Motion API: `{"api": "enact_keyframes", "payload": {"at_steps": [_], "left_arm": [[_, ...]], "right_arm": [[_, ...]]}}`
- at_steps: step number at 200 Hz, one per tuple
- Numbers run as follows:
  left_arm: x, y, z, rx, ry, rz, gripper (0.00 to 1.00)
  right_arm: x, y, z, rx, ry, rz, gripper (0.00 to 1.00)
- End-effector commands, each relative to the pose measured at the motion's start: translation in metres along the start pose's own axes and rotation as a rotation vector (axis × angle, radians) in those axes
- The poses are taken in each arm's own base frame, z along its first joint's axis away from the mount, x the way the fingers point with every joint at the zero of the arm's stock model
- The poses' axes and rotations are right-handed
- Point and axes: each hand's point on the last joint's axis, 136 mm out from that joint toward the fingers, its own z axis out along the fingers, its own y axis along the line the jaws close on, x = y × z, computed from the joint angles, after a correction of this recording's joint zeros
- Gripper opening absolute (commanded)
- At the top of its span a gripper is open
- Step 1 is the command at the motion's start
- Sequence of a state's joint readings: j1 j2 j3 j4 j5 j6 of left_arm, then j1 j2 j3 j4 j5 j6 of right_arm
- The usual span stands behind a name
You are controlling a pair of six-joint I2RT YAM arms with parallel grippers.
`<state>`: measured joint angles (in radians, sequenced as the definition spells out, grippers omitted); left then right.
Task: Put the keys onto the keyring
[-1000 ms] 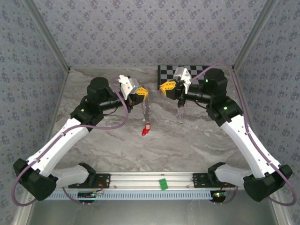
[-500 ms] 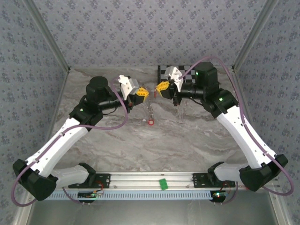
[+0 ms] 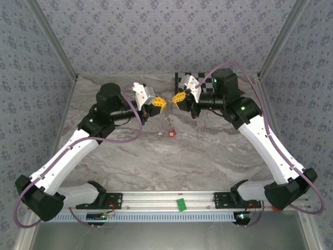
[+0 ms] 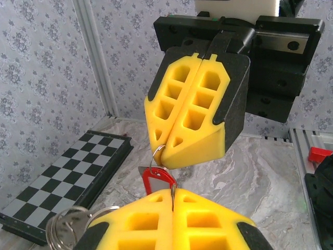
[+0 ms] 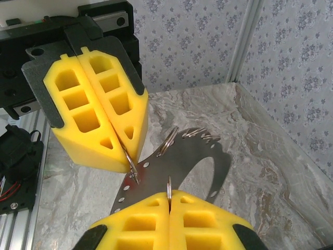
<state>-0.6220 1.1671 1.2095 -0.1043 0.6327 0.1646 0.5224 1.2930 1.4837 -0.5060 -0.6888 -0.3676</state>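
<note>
Over the table's far middle: two grippers meet tip to tip above the marble.
Table: one, grey marble, with papered walls on three sides.
Arms: two. The left arm rises from the near left corner and the right arm from the near right corner; both angle inward toward the far edge.
Checkerboard: one, flat at the far edge, right of centre, partly under the right arm's wrist.
Left gripper: one; yellow fingers pressed together on the thin wire of the keyring.
Right gripper: one; yellow fingers pressed together on a thin wire in the same way.
Silver plate: one, crescent-shaped, with small holes along its edge. It hangs between the grippers, with several little rings bunched at its upper end.
Green block: one, on the rail at the middle of the near edge.
Keyring count: wire is pinched at both sets of fingertips; whether it is one loop or two cannot be told.
Red keys: two counted. One hangs at the right gripper's fingertips and the other lower, between the grippers. Which way the blades point is unclear.
</note>
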Motion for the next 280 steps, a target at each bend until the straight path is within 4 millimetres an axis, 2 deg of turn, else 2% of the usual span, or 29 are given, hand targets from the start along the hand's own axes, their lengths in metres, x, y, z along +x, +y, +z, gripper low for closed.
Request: {"api": "enact_keyframes", "payload": {"at_steps": [1, 280], "left_arm": [[-0.026, -0.002, -0.006, 0.012, -0.069, 0.059, 0.00], [-0.026, 0.011, -0.003, -0.047, -0.073, 0.062, 0.00]], "right_arm": [[-0.011, 0.005, -0.002, -0.017, -0.024, -0.041, 0.00], [-0.003, 0.015, 0.008, -0.062, -0.008, -0.040, 0.00]]}}
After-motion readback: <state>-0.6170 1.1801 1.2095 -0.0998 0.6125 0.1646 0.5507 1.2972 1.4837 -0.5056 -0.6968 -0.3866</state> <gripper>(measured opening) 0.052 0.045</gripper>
